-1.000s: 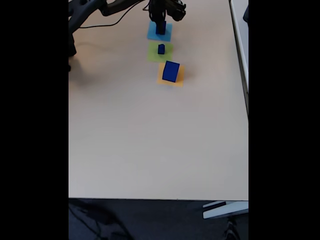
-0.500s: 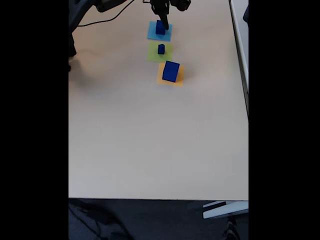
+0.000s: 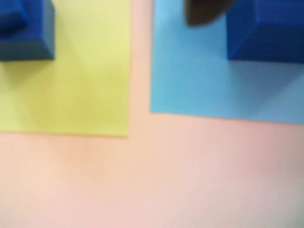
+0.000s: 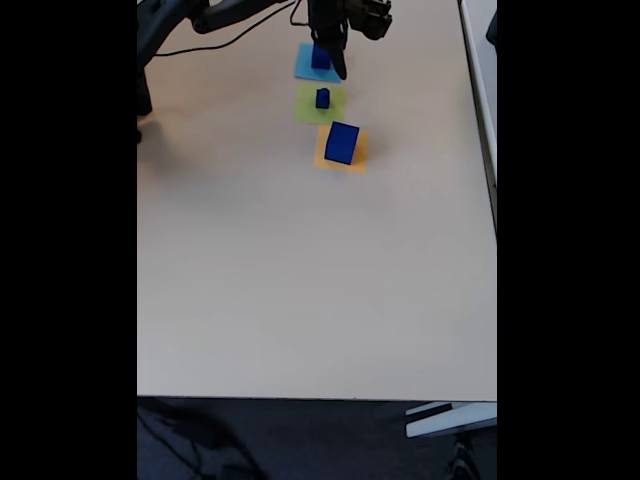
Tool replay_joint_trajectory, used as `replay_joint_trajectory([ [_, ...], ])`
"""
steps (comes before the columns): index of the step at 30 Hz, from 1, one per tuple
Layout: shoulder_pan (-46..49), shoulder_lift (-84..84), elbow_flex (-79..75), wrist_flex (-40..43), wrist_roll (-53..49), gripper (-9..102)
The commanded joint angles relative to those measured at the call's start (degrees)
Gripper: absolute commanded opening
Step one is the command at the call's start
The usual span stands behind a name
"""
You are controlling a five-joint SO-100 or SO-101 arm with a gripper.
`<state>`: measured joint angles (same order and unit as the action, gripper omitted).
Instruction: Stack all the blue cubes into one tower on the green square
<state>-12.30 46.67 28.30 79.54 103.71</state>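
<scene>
Beige desk [image 4: 300,280], end effector [image 4: 337,68] hanging over the light-blue square [image 4: 306,68], medium blue cube [image 4: 320,56] just beside its dark tip, whether its fingers are apart cannot be told, small blue cube [image 4: 322,98] on the green square [image 4: 308,108], large blue cube [image 4: 341,142] on the orange square [image 4: 358,155], none stacked.

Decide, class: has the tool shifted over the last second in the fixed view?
Yes. The tool has shifted slightly right against the light-blue square, from over the cube to beside its right edge.
</scene>
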Motion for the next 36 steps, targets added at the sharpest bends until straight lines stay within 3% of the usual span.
replay_joint_trajectory([
  [1, 1.32, 4.83, -0.26, -0.35, -1.49, 31],
  [14, 2.90, 3.69, 2.72, -0.53, -6.59, 18],
  [36, 4.13, 11.78, 19.51, -8.17, -11.60, 18],
])
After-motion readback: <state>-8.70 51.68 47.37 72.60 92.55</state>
